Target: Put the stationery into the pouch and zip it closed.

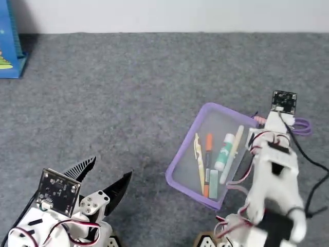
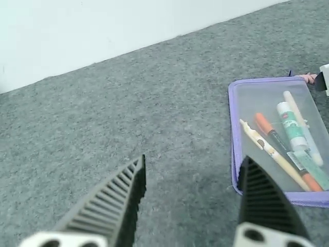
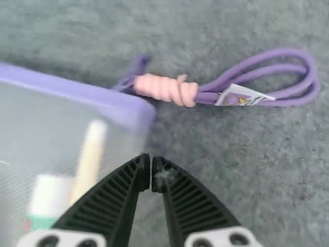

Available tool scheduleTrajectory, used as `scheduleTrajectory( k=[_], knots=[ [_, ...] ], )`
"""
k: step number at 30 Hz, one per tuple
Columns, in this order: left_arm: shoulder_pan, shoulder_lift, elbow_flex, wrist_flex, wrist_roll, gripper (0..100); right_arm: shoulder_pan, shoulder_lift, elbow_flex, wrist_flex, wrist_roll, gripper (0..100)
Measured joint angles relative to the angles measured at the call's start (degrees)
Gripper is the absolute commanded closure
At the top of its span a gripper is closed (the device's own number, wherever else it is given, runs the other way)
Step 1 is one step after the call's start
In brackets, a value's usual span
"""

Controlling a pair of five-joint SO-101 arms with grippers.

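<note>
A clear purple-rimmed pouch (image 1: 182,154) (image 2: 234,128) (image 3: 77,85) lies flat at the right, holding an orange pen (image 1: 208,159) (image 2: 270,133), a glue stick (image 1: 224,152) (image 2: 290,128), a yellow pen (image 1: 199,159) and a cream stick (image 1: 234,154). Its purple strap (image 1: 302,126) (image 3: 267,77) with a pink knot (image 3: 164,88) trails off the far right corner. My right gripper (image 3: 151,163) is shut at the pouch's edge near that corner, nothing between its tips. At the front left, my left gripper (image 1: 112,169) (image 2: 194,160) hovers open over bare carpet.
Grey carpet (image 1: 118,92) covers the table, with wide free room left of and behind the pouch. A blue box (image 1: 9,46) stands at the back left corner. The right arm's body (image 1: 272,170) hangs over the pouch's right side.
</note>
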Motion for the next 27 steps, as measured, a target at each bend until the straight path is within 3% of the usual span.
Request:
scheduleTrajectory(
  k=[7,12,22,27],
  knots=[
    [0.0,0.0,0.0,0.0,0.0,72,0.9,14.3,-9.1,-0.4,0.0,99.1],
    [0.0,0.0,0.0,0.0,0.0,72,-1.1,14.9,-10.4,-0.4,0.0,99.1],
    [0.0,0.0,0.0,0.0,0.0,72,-12.0,14.5,-9.7,-0.5,2.6,99.1],
    [0.0,0.0,0.0,0.0,0.0,72,-15.2,8.9,-8.2,7.2,2.7,98.0]
  ],
)
